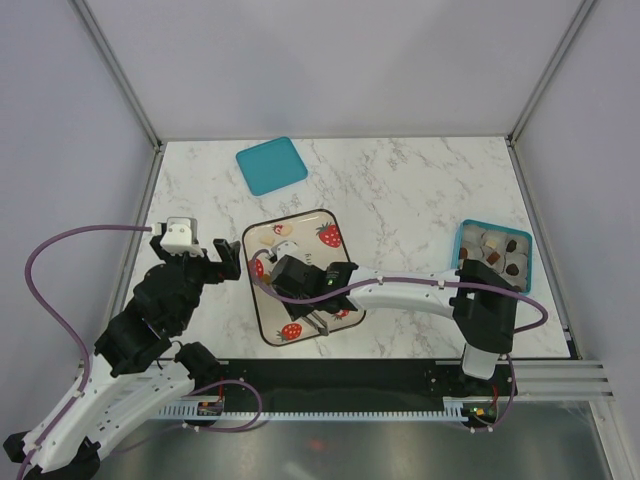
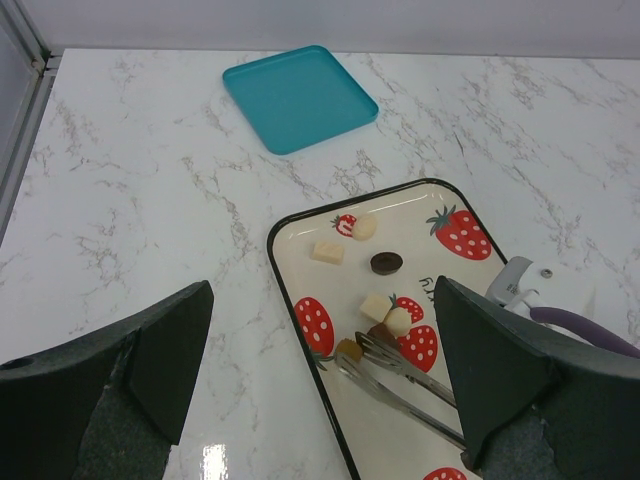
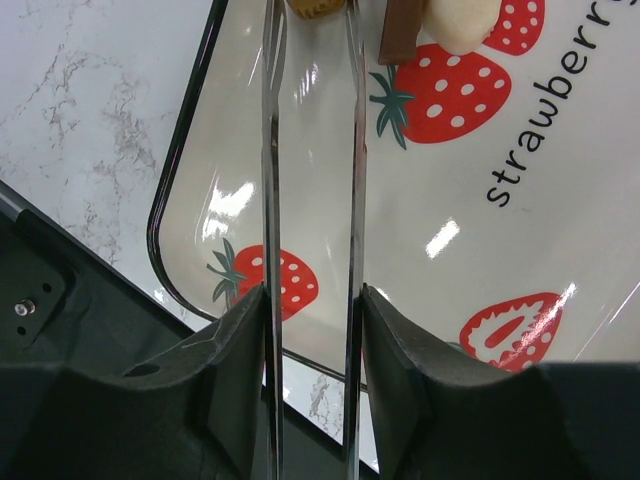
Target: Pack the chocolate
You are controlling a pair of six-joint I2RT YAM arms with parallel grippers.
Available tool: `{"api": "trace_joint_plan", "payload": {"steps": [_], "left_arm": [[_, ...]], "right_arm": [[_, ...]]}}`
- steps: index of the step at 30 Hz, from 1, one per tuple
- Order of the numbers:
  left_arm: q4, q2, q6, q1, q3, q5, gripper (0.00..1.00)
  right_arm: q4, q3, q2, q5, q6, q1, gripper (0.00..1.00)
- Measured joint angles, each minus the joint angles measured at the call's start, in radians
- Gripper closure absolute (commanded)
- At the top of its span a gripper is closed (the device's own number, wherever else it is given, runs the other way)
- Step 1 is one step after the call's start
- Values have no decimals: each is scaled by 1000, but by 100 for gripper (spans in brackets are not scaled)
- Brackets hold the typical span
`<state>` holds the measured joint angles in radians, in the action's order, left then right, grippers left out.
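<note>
Several small chocolates lie on the strawberry-print tray (image 1: 262, 330): cream pieces (image 2: 327, 251), a dark round one (image 2: 386, 262) and a tan one (image 2: 349, 349). My right gripper (image 1: 300, 278) is over the tray and shut on metal tongs (image 2: 400, 375). In the right wrist view my gripper (image 3: 312, 300) clamps both tong arms (image 3: 271, 150). The tan piece (image 3: 312, 8) sits between the tong tips, with a brown piece (image 3: 400, 35) beside it. My left gripper (image 1: 208, 262) is open and empty over the table left of the tray (image 2: 420, 235).
A teal box (image 1: 494, 253) holding several chocolates stands at the right edge. Its flat teal lid (image 1: 271, 165) lies at the back, also in the left wrist view (image 2: 299, 97). Metal frame posts border the white marble table.
</note>
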<state>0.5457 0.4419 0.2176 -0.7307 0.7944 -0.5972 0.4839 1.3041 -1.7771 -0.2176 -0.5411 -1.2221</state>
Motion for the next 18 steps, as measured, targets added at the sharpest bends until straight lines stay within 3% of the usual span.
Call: {"api": "trace_joint_plan", "payload": {"steps": [11,18], "left_arm": [[0,-3,0,0,-3,0,0],[-1,-2,0,0,-5,0,0]], "right_arm": [[-2,-5,7,-2,10,0,63],[17,-43,156,-4,-4,0,64]]}}
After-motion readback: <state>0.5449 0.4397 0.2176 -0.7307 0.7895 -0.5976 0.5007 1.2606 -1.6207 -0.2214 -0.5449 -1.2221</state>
